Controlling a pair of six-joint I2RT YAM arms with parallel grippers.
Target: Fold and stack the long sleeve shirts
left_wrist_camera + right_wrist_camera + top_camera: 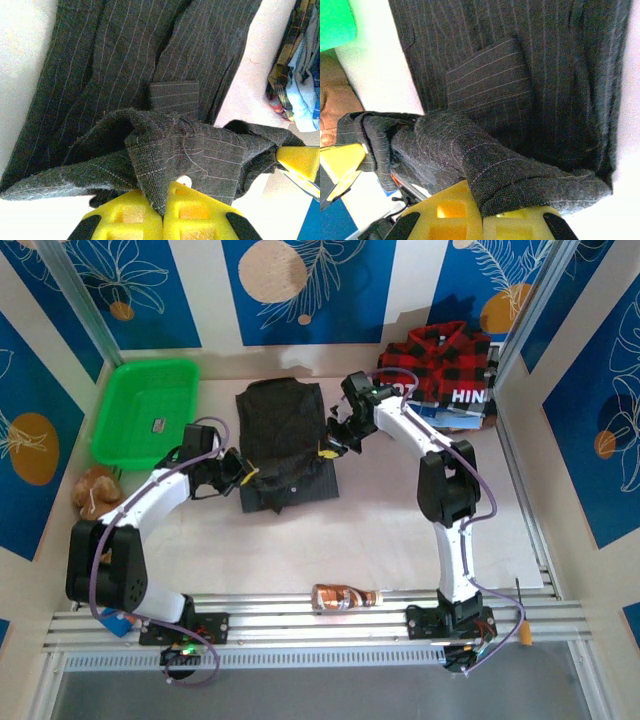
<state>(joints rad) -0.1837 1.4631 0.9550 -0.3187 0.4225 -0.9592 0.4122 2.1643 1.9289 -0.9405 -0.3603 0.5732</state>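
Top external: left gripper and right gripper both clenched on charcoal shirt edge; best lifted level, folded evenly.

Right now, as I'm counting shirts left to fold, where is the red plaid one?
Top view: the red plaid shirt lies far right, by the back wall, right of the charcoal shirt.

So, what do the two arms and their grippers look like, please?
Both the left arm and the right arm have white links, black joints and a loose purple cable. The left gripper and right gripper have blocky yellow fingers with square recesses.
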